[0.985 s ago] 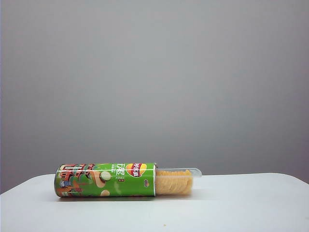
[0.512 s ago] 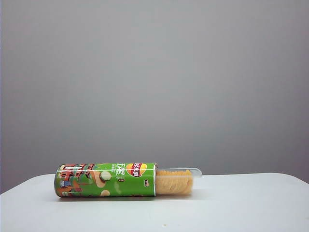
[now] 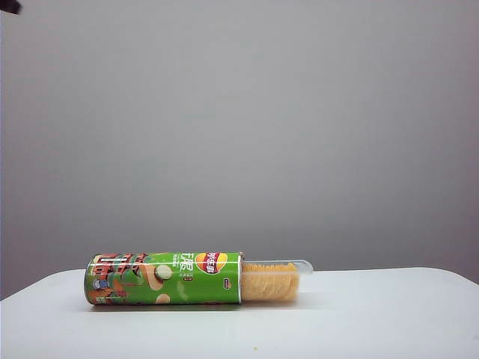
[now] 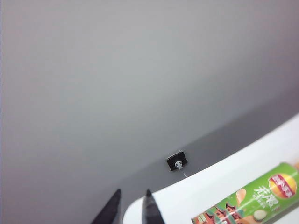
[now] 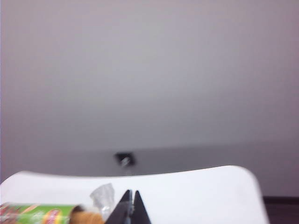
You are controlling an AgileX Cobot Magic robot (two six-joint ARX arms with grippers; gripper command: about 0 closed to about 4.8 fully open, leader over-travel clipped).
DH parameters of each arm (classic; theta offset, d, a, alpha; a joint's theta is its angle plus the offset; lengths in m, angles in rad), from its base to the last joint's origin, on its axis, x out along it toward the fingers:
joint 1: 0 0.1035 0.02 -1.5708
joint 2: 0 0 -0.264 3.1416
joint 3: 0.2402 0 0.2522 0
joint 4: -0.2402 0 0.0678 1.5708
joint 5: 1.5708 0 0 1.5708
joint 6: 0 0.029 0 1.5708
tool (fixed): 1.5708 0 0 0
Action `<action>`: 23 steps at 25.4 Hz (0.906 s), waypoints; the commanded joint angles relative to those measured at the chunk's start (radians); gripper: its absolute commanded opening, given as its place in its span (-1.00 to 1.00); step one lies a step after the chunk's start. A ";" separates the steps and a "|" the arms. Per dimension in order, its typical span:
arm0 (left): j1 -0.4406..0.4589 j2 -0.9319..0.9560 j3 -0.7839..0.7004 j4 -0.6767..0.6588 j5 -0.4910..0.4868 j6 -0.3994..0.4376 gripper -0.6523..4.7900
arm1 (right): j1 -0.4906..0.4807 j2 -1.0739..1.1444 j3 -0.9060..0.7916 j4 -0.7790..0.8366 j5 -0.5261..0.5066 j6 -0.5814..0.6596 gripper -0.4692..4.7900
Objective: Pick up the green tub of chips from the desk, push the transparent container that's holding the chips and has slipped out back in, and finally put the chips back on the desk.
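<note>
Left pincer (image 4: 133,207) shows only two dark fingertips in the left wrist view, a narrow gap between them, nothing in it; whether it is slightly apart or clenched cannot be told. It hangs above and off the table's (image 4: 224,179) edge near the decorated closed end of the chip can (image 4: 252,203), not touching it. Right pincer (image 5: 130,205) is clenched, tips pressed together, grasping nothing, hovering over the table (image 5: 196,191) on the side of the can's (image 5: 37,213) open end, high up and well away from the clear tray (image 5: 102,195) and the chips (image 5: 86,217). In the exterior view neither pincer is clearly seen; only a dark bit of something (image 3: 9,6) pokes in at the top left corner, and it was not there in the two earlier exterior pictures. Everything else matches those pictures: the can (image 3: 165,277) has not shifted, lying on its side on the table (image 3: 374,314) toward the left part, its length running along the far edge, closed end nearest the left edge. The tray (image 3: 275,280) sticks out of its open end toward the table's middle, still slid out, chips (image 3: 269,283) stacked inside it. Right half of the table and the strip along the near edge are bare white surface, with room on both ends of the can; the left end sits nearer the table's rounded left corner. A small dark wall fitting (image 4: 176,161) shows behind the table in both wrist views.
</note>
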 commanded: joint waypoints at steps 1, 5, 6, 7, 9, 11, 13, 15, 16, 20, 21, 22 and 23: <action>0.000 0.090 0.053 0.010 0.105 0.187 -0.53 | -0.039 0.117 0.077 -0.005 -0.200 -0.005 -0.84; 0.000 0.219 0.108 -0.013 0.152 0.393 -0.31 | -0.089 0.281 0.175 -0.009 -0.365 -0.003 -0.84; 0.000 0.254 0.121 -0.017 0.162 0.419 -0.21 | -0.103 0.319 0.198 -0.021 -0.399 -0.001 -0.84; 0.000 0.282 0.132 -0.024 0.162 0.437 -0.13 | -0.113 0.349 0.219 -0.037 -0.420 -0.001 -0.84; 0.002 0.359 0.167 -0.047 0.161 0.477 -0.04 | -0.130 0.417 0.265 -0.077 -0.466 -0.001 -0.84; 0.004 0.444 0.221 -0.098 0.166 0.518 -0.04 | -0.139 0.479 0.304 -0.101 -0.509 -0.002 -0.84; 0.003 0.571 0.322 -0.204 0.180 0.570 -0.03 | -0.153 0.559 0.346 -0.103 -0.565 -0.003 -0.84; 0.004 0.654 0.399 -0.282 0.179 0.596 0.04 | -0.159 0.621 0.379 -0.103 -0.610 -0.006 -0.84; 0.004 0.703 0.449 -0.337 0.176 0.618 0.06 | -0.159 0.657 0.398 -0.103 -0.632 -0.011 -0.84; 0.002 0.890 0.649 -0.494 0.161 0.708 0.18 | -0.159 0.836 0.484 -0.109 -0.698 -0.077 -0.84; 0.002 0.916 0.678 -0.515 0.163 0.718 0.20 | -0.159 0.862 0.496 -0.109 -0.719 -0.090 -0.84; 0.002 0.938 0.701 -0.536 0.174 0.716 0.23 | -0.159 0.890 0.507 -0.110 -0.750 -0.100 -0.84; 0.003 0.965 0.729 -0.568 0.176 0.715 0.33 | -0.159 0.925 0.524 -0.110 -0.795 -0.100 -0.84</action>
